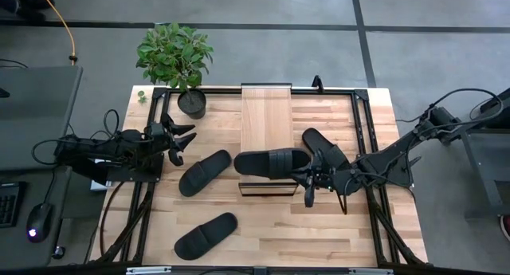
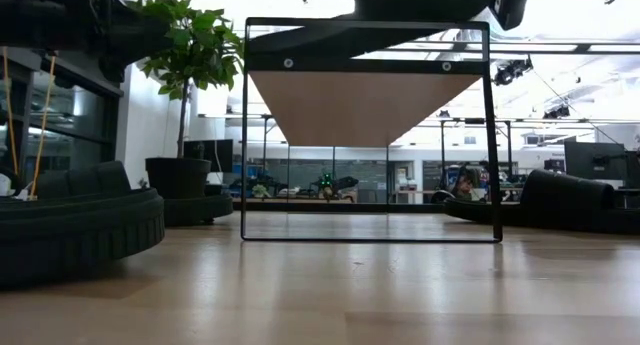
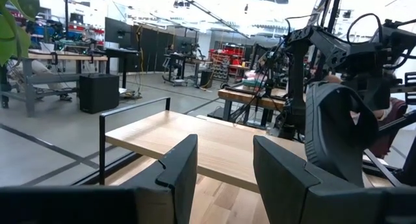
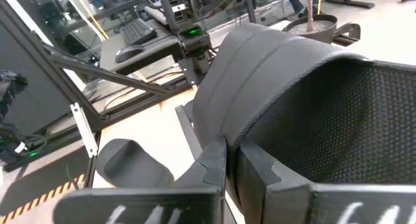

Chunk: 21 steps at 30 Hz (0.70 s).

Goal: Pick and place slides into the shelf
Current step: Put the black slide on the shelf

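Over the near end of the shelf (image 1: pixel 266 127), the right gripper (image 1: pixel 309 179) has its fingers pinched tight on the edge of one black slide (image 1: pixel 271 162) — the slide lies across the shelf's wood top, toe pointing to the right side of the table. Just behind that gripper, a second slide (image 1: pixel 325 147) rests on the table (image 1: pixel 335 227), partly under the arm. Two more slides lie on the table to the left of the shelf: one (image 1: pixel 204 172) close beside it and one (image 1: pixel 205 235) nearer the front edge. Over at the left side sits the left gripper (image 1: pixel 177 142) — its fingers are partly apart and hold nothing. A potted plant (image 1: pixel 177 60) stands at the back left corner.
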Available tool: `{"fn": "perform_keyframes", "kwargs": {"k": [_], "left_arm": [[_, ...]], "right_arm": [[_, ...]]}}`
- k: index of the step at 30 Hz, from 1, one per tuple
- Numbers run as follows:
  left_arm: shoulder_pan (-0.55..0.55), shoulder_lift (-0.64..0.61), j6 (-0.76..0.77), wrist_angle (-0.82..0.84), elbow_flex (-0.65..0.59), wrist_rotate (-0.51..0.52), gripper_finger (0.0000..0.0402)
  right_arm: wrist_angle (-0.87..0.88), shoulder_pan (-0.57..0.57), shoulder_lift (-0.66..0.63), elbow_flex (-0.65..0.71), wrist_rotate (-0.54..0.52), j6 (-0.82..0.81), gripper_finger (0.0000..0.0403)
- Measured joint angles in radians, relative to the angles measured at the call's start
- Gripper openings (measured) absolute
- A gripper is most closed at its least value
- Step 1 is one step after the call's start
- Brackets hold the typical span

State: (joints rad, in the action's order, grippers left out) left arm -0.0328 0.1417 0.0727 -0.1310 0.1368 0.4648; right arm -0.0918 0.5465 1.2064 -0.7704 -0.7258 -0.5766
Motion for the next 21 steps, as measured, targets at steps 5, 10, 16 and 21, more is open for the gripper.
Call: {"fn": "perform_keyframes", "kwargs": {"k": [5,10,16,21], "left_arm": [[0.0,0.0,0.0,0.0,0.0,0.0,0.0134],[0.0,0.0,0.0,0.0,0.0,0.0,0.0134],[0.0,0.0,0.007,0.001,0.0,0.0,0.0134],[0.0,0.0,0.011,0.003,0.0,0.0,0.0134]], "right_arm": [[0.002,0.0,0.0,0.0,0.0,-0.027,0.0006],[0.002,0.0,0.0,0.0,0.0,-0.104,0.0006],[0.014,-0.001,0.0,0.0,0.008,-0.28,0.0006],[0.098,-0.001,-0.001,0.0,-0.004,-0.446,0.0006]]}}
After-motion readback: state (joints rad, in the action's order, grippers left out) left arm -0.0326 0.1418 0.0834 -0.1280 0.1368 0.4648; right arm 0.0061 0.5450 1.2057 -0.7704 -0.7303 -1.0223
